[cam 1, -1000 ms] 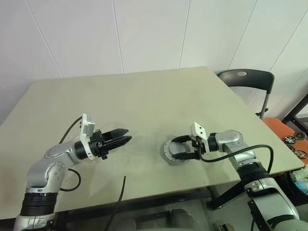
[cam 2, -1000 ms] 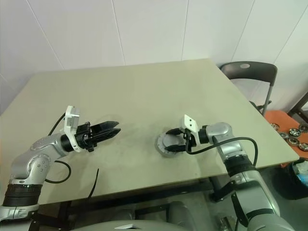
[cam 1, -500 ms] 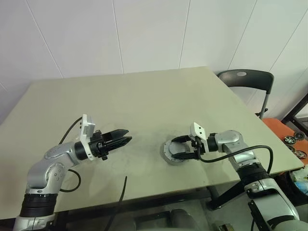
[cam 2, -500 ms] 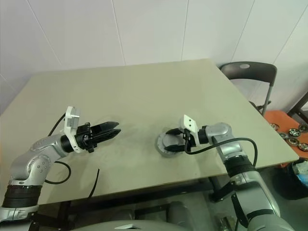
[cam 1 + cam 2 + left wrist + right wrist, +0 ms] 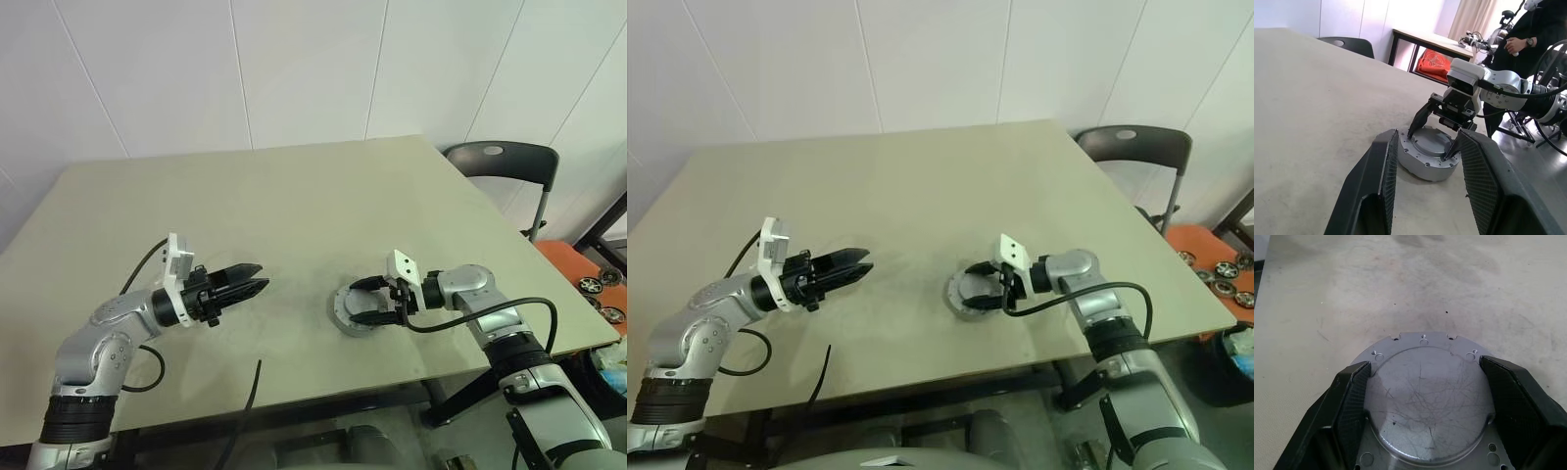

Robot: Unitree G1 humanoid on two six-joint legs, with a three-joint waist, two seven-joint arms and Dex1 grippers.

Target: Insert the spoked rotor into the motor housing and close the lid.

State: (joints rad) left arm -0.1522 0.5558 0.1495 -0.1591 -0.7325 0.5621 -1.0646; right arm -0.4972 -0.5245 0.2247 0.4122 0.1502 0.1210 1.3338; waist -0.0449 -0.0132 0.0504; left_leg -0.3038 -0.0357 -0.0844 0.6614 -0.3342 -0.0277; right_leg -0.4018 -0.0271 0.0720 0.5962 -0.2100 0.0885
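Straddling lid [image 5: 1427, 401], R pincer [image 5: 370, 302] seemingly grips it; L pincer [image 5: 253, 279] narrow, empty.

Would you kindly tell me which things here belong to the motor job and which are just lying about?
Job:
- housing, on the table
- lid, seated on the housing
- right gripper, clasping the lid
- left gripper, open, off to the side

Lying about:
- chair
- small wheels at the far right
- a person beyond the table
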